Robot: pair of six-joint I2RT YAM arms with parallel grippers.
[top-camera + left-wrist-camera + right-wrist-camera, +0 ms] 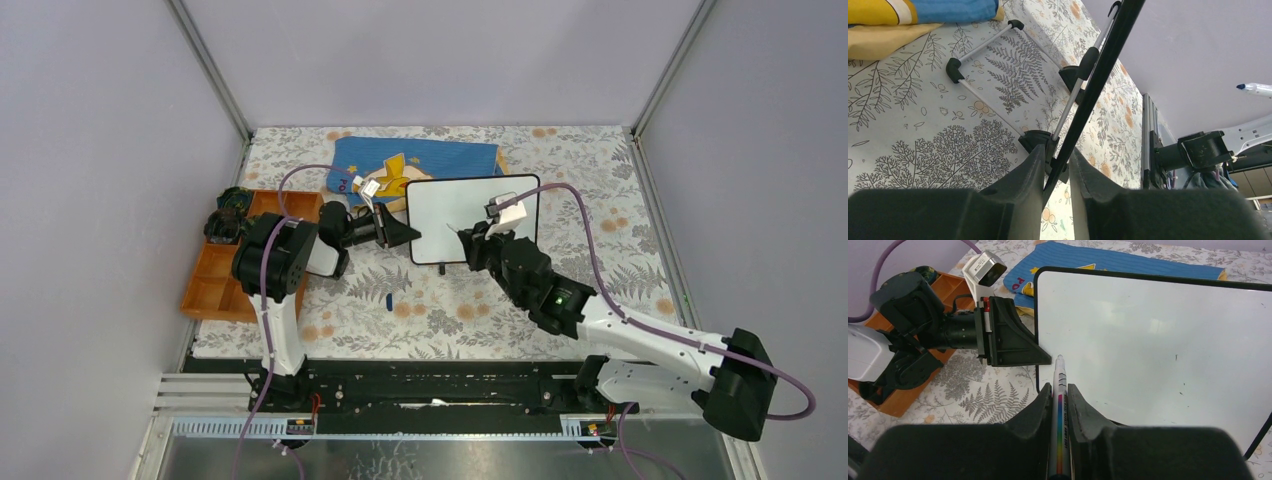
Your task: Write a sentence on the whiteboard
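**Rim between one pair of fingers, marker in the other**

The board (450, 205) stands on the flower-print table (450, 310), just in front of a blue cloth (440, 158). The left gripper (413, 236) reaches from the left to the board's left rim. In the left wrist view its fingers (1033, 170) stand only narrowly apart, with the black rim running up between them. Whether they actually press on it cannot be told. The right gripper (1059, 387) reaches from the near right and is clamped on a marker (1059, 375). The marker lies along the gap between that gripper's fingers, its tip pointing out ahead. The tip is out in front of the board's left part, clear of the rim and of the left gripper's fingertips. It does not touch the white face. An orange tray (215, 280) sits at the table's left side, beside the left arm
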